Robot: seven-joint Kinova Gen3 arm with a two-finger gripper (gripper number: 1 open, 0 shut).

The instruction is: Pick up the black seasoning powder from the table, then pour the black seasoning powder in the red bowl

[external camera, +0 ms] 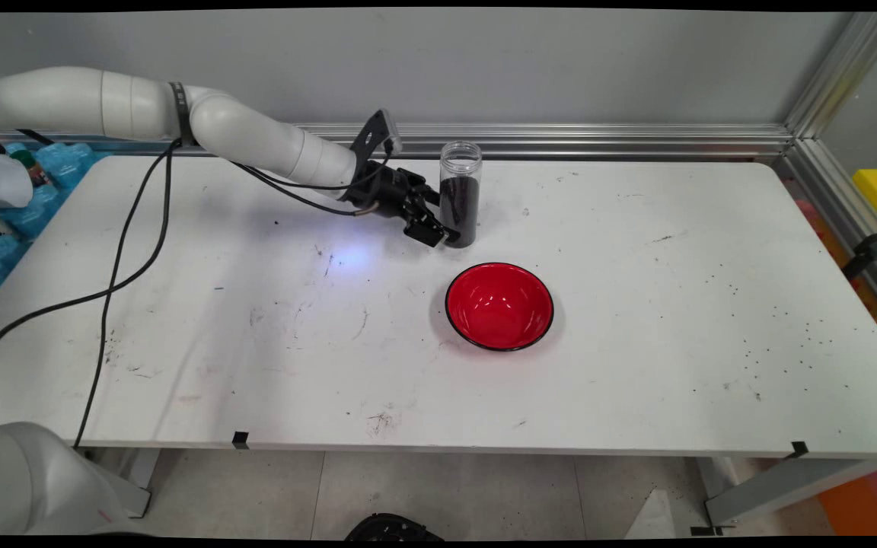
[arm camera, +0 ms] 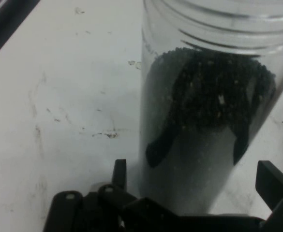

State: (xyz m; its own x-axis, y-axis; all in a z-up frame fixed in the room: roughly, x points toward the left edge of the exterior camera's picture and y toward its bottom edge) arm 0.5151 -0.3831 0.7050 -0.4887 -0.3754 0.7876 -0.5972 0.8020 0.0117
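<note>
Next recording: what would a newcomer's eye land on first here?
First the red bowl, glossy and empty, near the middle of the white table. Just behind it stands a clear jar with no lid, more than half full of dark grains. The black claw reaches in from the left, open, its fingers either side of the jar's lower part.

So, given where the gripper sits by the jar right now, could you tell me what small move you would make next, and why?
I would probably close the gripper on the jar. In the hand view the clear jar, partly filled with dark grains, stands upright between the two open fingers, low on its body. The red bowl sits apart on the table, nearer the camera.
</note>
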